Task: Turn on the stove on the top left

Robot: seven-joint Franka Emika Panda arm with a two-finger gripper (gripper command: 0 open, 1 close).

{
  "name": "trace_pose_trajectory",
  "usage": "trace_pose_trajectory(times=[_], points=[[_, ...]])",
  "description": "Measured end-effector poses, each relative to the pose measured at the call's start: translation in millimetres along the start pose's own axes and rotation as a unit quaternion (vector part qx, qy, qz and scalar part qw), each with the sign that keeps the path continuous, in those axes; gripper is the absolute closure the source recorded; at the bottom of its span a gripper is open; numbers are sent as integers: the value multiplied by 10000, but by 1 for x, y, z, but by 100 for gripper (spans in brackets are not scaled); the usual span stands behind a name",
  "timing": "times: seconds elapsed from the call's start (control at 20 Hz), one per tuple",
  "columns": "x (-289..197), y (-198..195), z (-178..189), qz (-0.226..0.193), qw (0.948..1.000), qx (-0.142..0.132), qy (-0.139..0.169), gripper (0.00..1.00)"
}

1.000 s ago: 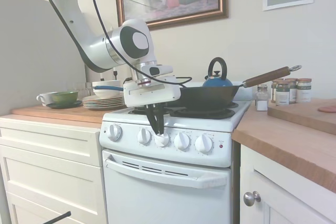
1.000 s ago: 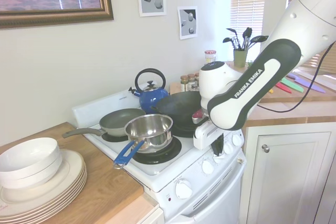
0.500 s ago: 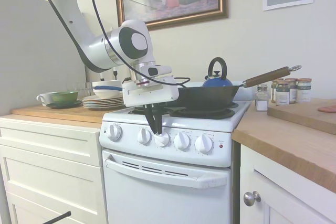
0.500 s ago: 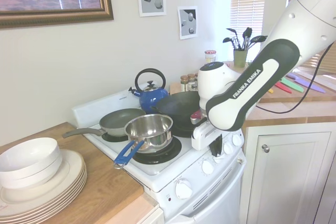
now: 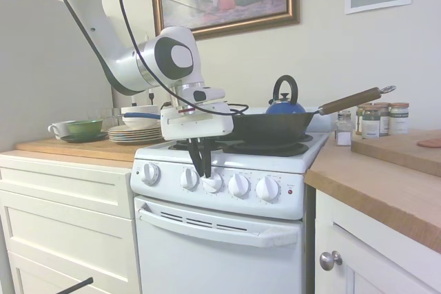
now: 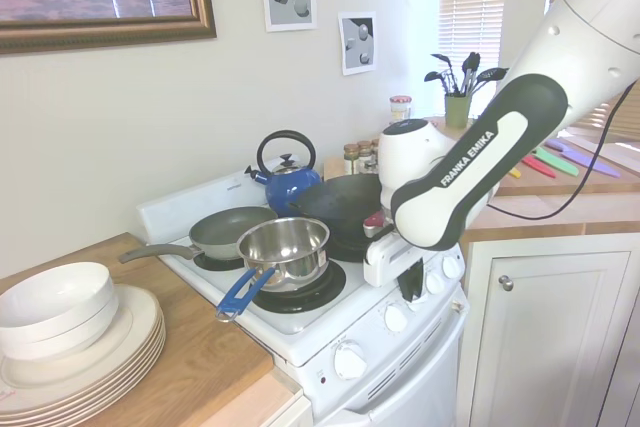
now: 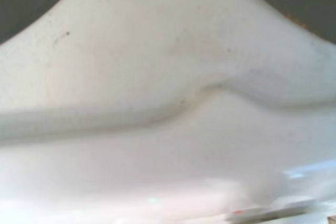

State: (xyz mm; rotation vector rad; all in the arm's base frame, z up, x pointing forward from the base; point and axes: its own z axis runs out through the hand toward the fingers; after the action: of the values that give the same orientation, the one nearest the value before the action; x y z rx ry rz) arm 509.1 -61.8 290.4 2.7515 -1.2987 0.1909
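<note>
The narrow white stove (image 5: 220, 235) has black grates and five round white knobs in a row, with a small red light (image 5: 290, 191) at the right end. My gripper (image 5: 204, 172) points down at the knob panel. Its dark fingers are close together, with the tips between the second knob (image 5: 188, 179) and the third knob (image 5: 213, 183). In the second exterior view the gripper (image 6: 411, 289) hangs over the stove's front edge (image 6: 330, 332). The wrist view shows a blurred white stove surface (image 7: 168, 103) and parts of two dark burners in the top corners.
On the burners sit a black wok (image 5: 272, 127) with a wooden handle, a blue kettle (image 5: 285, 105), a steel saucepan (image 6: 285, 247) with a blue handle and a grey frying pan (image 6: 230, 230). Stacked plates with a bowl (image 6: 60, 332) stand on the wooden counter. Spice jars (image 5: 377, 118) are at the right.
The gripper has shifted slightly left along the knob row, from over the third knob toward the gap beside the second. No knob has visibly turned.
</note>
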Motion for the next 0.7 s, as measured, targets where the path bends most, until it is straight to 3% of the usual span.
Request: trace_pose_trajectory(times=[0.3, 0.7], points=[[2, 3, 1, 70, 9996, 188, -221, 100], [3, 13, 10, 165, 9990, 290, -296, 100]])
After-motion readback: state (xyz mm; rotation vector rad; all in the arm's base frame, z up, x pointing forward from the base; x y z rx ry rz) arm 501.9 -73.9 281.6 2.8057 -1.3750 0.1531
